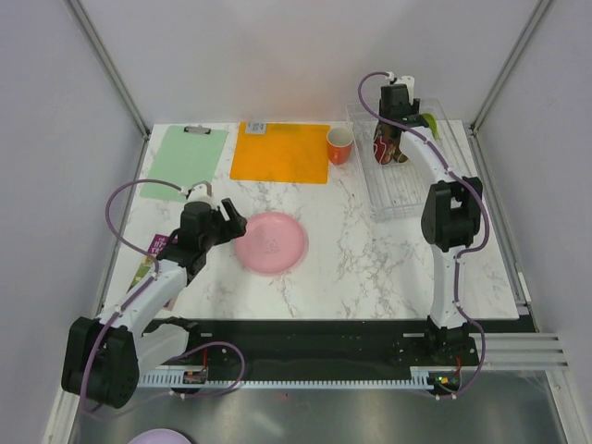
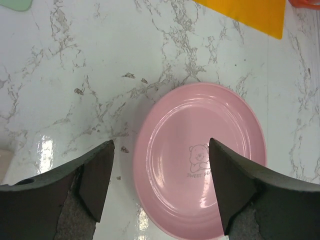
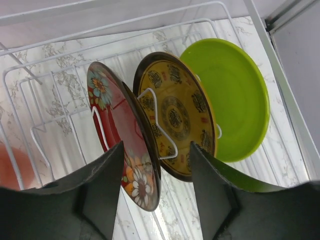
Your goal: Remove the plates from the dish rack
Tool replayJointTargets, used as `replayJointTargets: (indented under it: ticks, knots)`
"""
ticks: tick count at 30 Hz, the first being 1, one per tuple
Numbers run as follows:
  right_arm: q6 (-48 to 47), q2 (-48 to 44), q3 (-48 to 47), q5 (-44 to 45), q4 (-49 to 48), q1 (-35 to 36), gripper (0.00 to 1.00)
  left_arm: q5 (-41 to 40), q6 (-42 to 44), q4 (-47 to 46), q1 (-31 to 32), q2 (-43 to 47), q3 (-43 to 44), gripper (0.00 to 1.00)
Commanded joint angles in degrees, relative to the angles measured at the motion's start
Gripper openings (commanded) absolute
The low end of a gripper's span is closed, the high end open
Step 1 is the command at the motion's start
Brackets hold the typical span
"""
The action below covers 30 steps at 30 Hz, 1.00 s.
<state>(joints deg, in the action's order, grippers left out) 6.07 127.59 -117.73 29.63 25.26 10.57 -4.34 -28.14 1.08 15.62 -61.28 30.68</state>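
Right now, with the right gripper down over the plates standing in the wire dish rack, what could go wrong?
The open right gripper has the rim of the dark red floral plate and the lower edge of the yellow-gold patterned plate between its fingers, so closing might pinch two plates or knock one into the plain lime green plate. White wires of the dish rack cross both plates; a tilted lift could snag.
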Motion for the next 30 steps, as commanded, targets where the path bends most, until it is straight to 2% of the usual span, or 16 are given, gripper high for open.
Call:
replayJointTargets:
  ticks: [1,3,4,6,10,13,18,20,23,30]
  knots:
    - [-2.72,3.10,-5.75,-1.23,-0.91,-0.02,0.51,-1.29,3.00,2.78,0.20,2.21,2.01,0.83]
    - [-2.90,4.68,-6.37,-1.41,-1.09,0.07,0.37,-0.76,3.18,2.87,0.20,2.39,2.28,0.83]
    - [-3.08,5.03,-6.80,-1.50,-1.09,-0.02,0.27,-0.32,3.27,3.13,0.20,2.48,2.54,0.83]
    - [-3.25,5.74,-6.72,-1.41,-1.09,-0.11,0.20,-0.06,3.27,3.23,0.20,2.83,2.55,0.83]
    - [-3.78,5.92,-5.93,-1.94,-1.35,-0.20,0.17,0.21,2.92,3.22,0.20,3.27,1.85,0.83]
    - [-4.48,6.00,-5.75,-2.38,-1.52,-0.20,0.00,0.21,2.65,3.23,0.20,3.71,1.49,0.83]
    - [-5.36,4.60,-5.05,-1.77,-2.23,-0.11,0.00,0.29,2.30,3.22,0.20,3.97,1.32,0.83]
    - [-5.97,2.76,-4.09,1.47,-4.06,0.85,0.00,0.56,2.13,3.31,0.12,4.06,1.23,0.83]
    - [-11.76,0.21,-1.37,8.31,-8.01,2.96,0.00,0.56,1.95,3.22,0.20,4.67,0.96,0.82]
    - [-16.17,-3.66,3.21,15.71,-13.03,5.16,0.00,0.74,1.95,3.40,0.20,5.29,0.70,0.82]
